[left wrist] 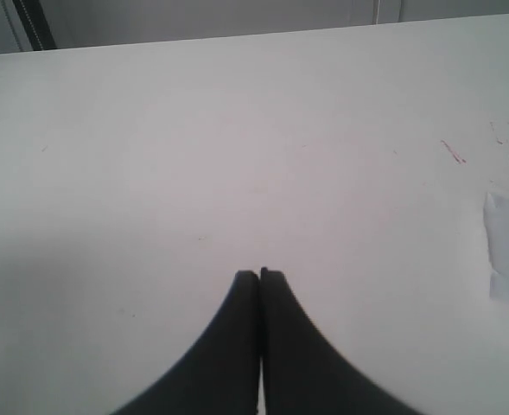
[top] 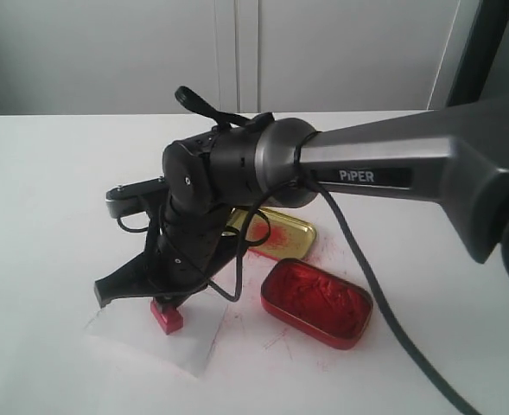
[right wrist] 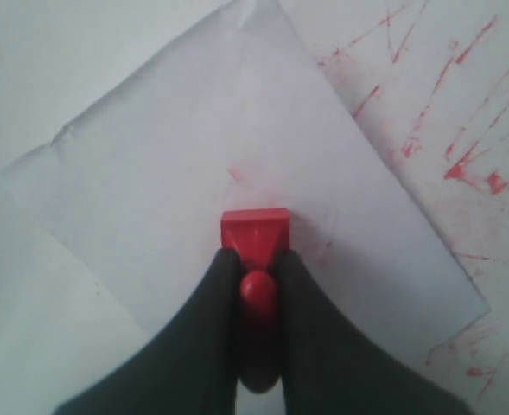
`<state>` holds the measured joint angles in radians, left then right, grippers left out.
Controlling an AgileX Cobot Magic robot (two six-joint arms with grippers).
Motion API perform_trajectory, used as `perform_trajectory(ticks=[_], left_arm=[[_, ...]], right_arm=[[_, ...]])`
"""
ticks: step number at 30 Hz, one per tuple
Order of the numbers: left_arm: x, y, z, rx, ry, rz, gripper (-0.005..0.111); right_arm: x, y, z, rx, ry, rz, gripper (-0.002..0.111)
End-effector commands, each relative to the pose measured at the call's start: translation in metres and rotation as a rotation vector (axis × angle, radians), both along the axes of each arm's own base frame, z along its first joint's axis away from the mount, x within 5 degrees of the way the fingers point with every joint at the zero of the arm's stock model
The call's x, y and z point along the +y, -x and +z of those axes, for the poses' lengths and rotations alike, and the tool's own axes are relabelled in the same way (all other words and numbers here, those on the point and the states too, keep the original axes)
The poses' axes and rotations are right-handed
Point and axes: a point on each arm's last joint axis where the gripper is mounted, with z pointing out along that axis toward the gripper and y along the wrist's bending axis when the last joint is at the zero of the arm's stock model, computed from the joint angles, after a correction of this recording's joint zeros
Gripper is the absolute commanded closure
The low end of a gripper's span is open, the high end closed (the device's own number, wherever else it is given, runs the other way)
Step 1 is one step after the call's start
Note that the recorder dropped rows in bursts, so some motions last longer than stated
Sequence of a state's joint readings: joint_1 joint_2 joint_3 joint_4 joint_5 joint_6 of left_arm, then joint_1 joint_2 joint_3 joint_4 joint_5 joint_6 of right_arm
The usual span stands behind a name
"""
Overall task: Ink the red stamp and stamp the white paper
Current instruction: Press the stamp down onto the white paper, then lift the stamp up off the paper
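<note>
The right gripper (right wrist: pixel 256 257), clamped on the knob of the red stamp (right wrist: pixel 254 227) that seems to rest on the white paper (right wrist: pixel 185 147), could smear the print or lift the thin loose sheet if it rises tilted, while the left gripper (left wrist: pixel 260 275) sits closed and empty.

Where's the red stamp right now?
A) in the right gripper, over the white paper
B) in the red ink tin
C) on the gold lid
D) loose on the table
A: the right gripper holds the red stamp by its handle, over the white paper.
</note>
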<state>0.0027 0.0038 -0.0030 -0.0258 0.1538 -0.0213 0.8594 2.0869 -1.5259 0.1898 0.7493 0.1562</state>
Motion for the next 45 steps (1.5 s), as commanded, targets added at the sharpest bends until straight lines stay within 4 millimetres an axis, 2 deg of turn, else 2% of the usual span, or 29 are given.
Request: perform_trajectory(ticks=[1,14,25,33,40,42,45], left_arm=[[0.000,0.000,0.000,-0.004,0.000,-0.002,0.107],[0.000,0.000,0.000,-0.004,0.000,-0.002,0.107],[0.000,0.000,0.000,-0.004,0.000,-0.002,0.107],[0.000,0.000,0.000,-0.004,0.000,-0.002,0.107],[0.000,0.000,0.000,-0.004,0.000,-0.002,0.107],[0.000,0.000,0.000,-0.004,0.000,-0.002,0.107],[0.000,0.000,0.000,-0.004,0.000,-0.002,0.107]], right_arm=[[-0.003,-0.005,-0.005,0.022,-0.027,0.001,0.108],[-0.012,-0.011,-0.007,0.043,-0.022,-0.017,0.108],[-0.015,-0.016,0.013,0.001,-0.085,-0.047,0.108],[-0.030,-0.039,0.023,0.054,-0.254,-0.095,0.108],[-0.041,-0.062,0.035,0.080,-0.483,-0.165,0.108],[-0.039,-0.069,0.031,0.079,-0.531,-0.238,0.108],[-0.034,-0.080,0.015,0.105,-0.603,-0.378,0.108]])
